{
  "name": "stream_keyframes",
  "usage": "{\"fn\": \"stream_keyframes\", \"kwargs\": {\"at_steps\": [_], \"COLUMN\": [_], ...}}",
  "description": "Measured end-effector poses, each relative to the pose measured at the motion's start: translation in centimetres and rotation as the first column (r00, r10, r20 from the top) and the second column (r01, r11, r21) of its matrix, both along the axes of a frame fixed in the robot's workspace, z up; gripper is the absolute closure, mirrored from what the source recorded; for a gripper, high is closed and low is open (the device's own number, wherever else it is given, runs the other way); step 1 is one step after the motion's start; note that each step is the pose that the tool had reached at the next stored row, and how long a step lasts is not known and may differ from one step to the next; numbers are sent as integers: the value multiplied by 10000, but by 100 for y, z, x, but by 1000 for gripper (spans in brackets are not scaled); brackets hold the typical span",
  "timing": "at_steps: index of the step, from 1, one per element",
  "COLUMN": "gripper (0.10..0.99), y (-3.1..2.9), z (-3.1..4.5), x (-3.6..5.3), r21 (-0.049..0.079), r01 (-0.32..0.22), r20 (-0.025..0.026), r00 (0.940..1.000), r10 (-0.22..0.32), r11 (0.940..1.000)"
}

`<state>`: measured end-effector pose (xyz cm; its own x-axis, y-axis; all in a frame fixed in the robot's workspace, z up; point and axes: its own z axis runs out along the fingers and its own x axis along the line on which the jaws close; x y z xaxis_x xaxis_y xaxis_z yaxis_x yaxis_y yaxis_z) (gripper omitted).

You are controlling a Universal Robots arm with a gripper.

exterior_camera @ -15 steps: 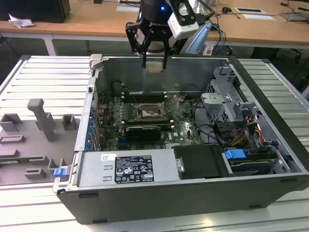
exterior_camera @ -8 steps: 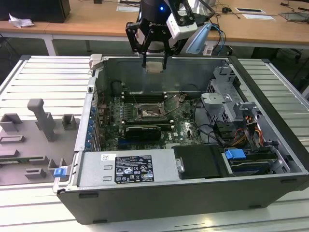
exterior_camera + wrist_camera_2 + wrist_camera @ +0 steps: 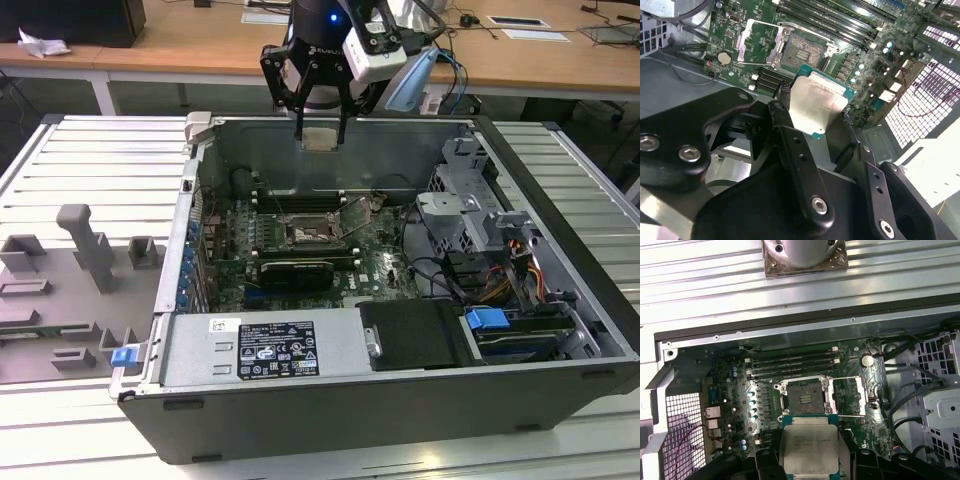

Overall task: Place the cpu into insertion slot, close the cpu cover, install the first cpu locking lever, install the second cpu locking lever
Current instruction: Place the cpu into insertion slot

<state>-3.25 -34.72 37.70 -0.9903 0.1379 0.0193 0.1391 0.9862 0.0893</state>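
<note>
Ribbed metal table [image 3: 90, 170] carried an open case [image 3: 400, 420], lying on its side near the table's middle. The green board [image 3: 385, 262] lay flat on the case floor.

Gripper [image 3: 320, 140] hung over the case's far wall, above the board and clear of it. Fingers [image 3: 790, 135] were narrowed onto the cpu [image 3: 809, 450], clamping it by two opposite edges. The chip was held roughly flat, pale metal top facing the wrist cameras, green rim showing at its corners.

Cover [image 3: 743, 44] stood swung open, lying beside the slot [image 3: 804, 396] rather than over it. The slot's dark centre was exposed near the board's middle, beside the long black memory slots [image 3: 790, 365].

Cpu was in the air, well above the slot, touching only the fingers.
</note>
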Motion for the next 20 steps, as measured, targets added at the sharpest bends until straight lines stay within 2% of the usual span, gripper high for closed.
{"fn": "stream_keyframes", "kwargs": {"at_steps": [10, 17, 20], "gripper": [561, 561, 561], "y": [0, 0, 0], "z": [0, 0, 0], "x": [0, 0, 0], "r21": [1, 0, 0], "r01": [568, 1106, 1405], "r20": [0, 0, 0], "r00": [9984, 9939, 9901], "r10": [-568, -1106, -1405], "r11": [9984, 9939, 9901]}}
